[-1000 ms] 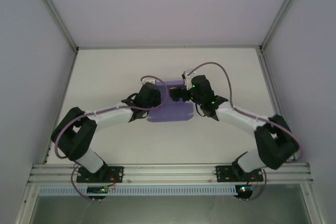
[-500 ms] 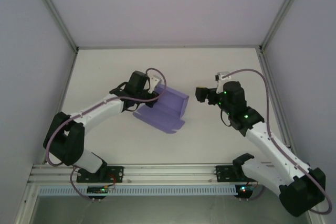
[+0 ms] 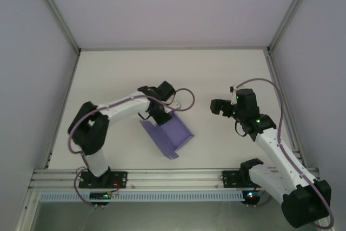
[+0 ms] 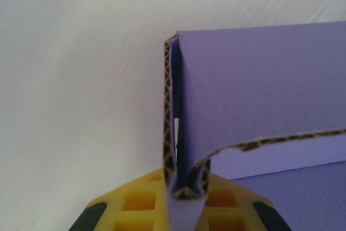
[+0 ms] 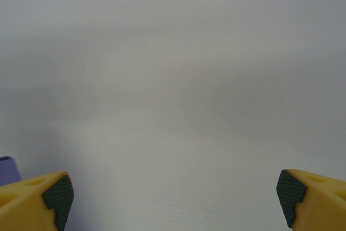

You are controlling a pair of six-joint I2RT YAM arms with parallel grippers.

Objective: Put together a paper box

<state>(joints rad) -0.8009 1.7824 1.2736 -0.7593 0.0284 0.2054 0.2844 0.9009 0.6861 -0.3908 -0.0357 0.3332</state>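
Nearer now, paper box, edge in closed left pincer; right pincer open.

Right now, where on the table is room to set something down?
Free: the far table strip below the back wall, and the gap between paper box and right tool. Crowded: middle left, where the left tool clamps it.

The table is a plain white matte surface, enclosed by pale walls beyond, left and right of the paper box. The paper box, a partly folded lavender card with one side raised, is located at mid-width; whether its full underside bears on the table cannot be determined. An aluminium rail runs along the table edge nearer than the paper box.
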